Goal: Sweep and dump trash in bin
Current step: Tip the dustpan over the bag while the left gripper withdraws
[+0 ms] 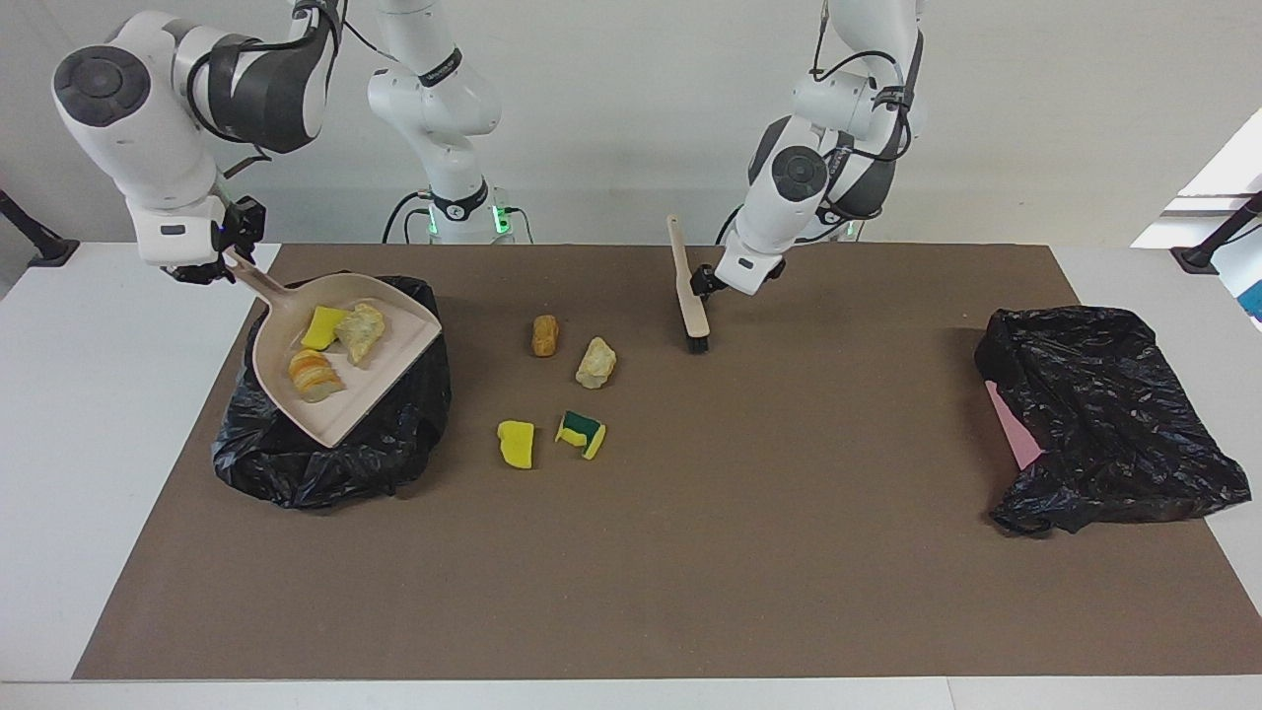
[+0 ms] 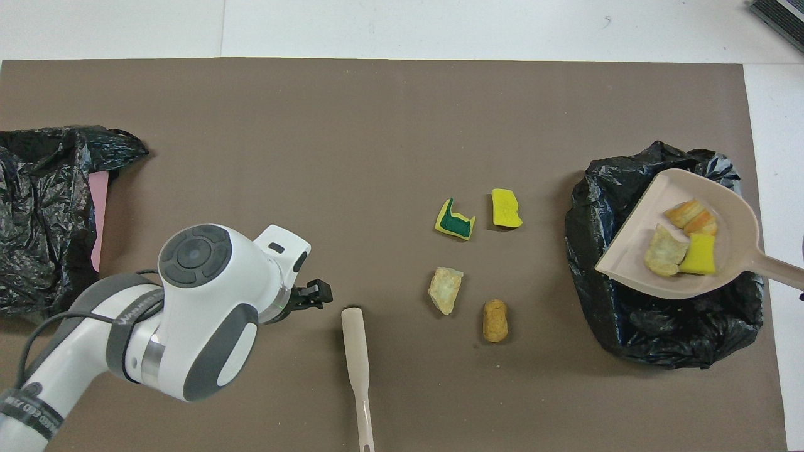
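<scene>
So far you have three of the seven scraps of trash aboard: a yellow sponge bit (image 1: pixel 320 327), a beige crumbly chunk (image 1: pixel 361 333) and an orange-striped piece (image 1: pixel 311 376) lie in the beige plastic dustpan (image 1: pixel 347 402). Your right gripper (image 1: pixel 219 264) has its jaws clamped narrow on the dustpan's handle and holds the pan over the crumpled black bag bin (image 1: pixel 296 473) at the right arm's end of the desk (image 1: pixel 631 592). The pan's open lip slopes down over the bag, yet all three pieces sit in it, so by my reading the dump itself is not yet done.

Four scraps are left on the brown mat, near the bin on the side toward the left arm. A brown lump (image 1: pixel 544 335) and a second beige chunk (image 1: pixel 595 362) lie nearer to the robots. A flat yellow sponge scrap (image 1: pixel 516 443) and a yellow-green sponge (image 1: pixel 581 434) lie farther from them.

Your left gripper (image 1: pixel 705 279) is just beside the beige long-handled brush (image 1: pixel 687 286), which stands bristles down on the mat. The overhead view shows a gap between the two, so I judge the brush is not held. Those jaws are wide open.

Left for you: tip out this load, take up the brush, sweep in the last four and dump again.
</scene>
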